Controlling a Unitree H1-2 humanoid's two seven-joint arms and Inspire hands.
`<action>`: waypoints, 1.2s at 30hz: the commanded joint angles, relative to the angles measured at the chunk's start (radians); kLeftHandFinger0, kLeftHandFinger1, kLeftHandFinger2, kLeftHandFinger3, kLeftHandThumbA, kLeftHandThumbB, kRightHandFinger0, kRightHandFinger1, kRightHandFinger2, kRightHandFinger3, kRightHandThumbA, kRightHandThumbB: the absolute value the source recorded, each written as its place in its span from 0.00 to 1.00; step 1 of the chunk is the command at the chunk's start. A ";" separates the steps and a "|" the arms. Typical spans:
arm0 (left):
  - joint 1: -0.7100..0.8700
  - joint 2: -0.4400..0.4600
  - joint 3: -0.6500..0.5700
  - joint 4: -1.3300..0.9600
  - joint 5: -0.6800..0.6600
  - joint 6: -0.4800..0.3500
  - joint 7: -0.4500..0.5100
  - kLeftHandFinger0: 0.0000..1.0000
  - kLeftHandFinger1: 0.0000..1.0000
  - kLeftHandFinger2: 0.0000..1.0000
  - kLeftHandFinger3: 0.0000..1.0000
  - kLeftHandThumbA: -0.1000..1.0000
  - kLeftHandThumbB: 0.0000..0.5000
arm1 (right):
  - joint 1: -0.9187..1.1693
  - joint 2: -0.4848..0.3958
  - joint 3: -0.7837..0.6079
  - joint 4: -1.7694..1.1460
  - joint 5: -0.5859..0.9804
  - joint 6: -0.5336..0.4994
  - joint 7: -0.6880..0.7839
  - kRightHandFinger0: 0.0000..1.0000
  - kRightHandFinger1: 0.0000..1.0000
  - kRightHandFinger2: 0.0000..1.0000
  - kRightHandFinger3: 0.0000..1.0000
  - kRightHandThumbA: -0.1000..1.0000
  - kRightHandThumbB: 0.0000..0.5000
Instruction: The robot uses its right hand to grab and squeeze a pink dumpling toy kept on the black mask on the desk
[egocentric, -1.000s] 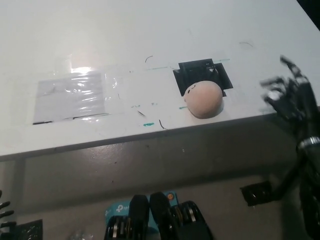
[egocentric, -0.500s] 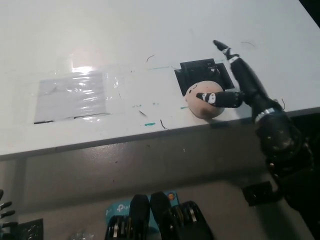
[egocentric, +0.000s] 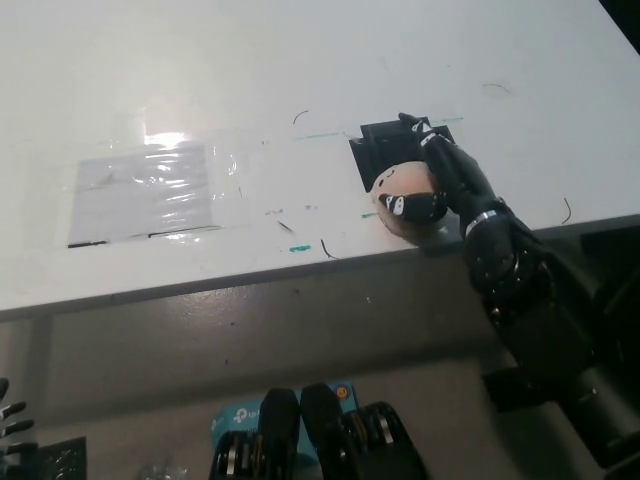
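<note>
Fingers (egocentric: 415, 205) of right hand (egocentric: 450, 185) are spread open over the pink dumpling toy (egocentric: 402, 188), face up, on black mask (egocentric: 372, 150).

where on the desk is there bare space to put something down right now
The far side of the desk is bare, and so is the strip between the clear plastic sheet and the black mask. The near right edge is crowded: the right hand is open over the pink dumpling toy on the mask.

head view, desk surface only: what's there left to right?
Clear plastic sheet → teal tape mark → pink dumpling toy on the black mask → right hand, open over the toy.
</note>
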 joint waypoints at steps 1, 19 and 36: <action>-0.018 0.022 0.004 -0.026 -0.003 0.001 -0.013 0.70 0.80 0.89 0.94 1.00 0.20 | -0.075 0.030 -0.017 0.080 -0.027 -0.102 -0.069 1.00 1.00 1.00 1.00 0.76 1.00; -0.036 0.031 0.009 -0.032 -0.007 -0.001 -0.020 0.68 0.79 0.88 0.94 1.00 0.19 | -0.045 0.102 0.111 0.407 -0.076 -0.244 0.058 0.76 0.95 1.00 1.00 0.37 0.56; -0.019 0.027 0.013 -0.029 0.000 -0.007 -0.015 0.69 0.80 0.88 0.94 1.00 0.23 | -0.044 0.065 0.047 0.316 -0.187 -0.704 -0.641 0.00 0.05 0.46 0.41 0.00 0.00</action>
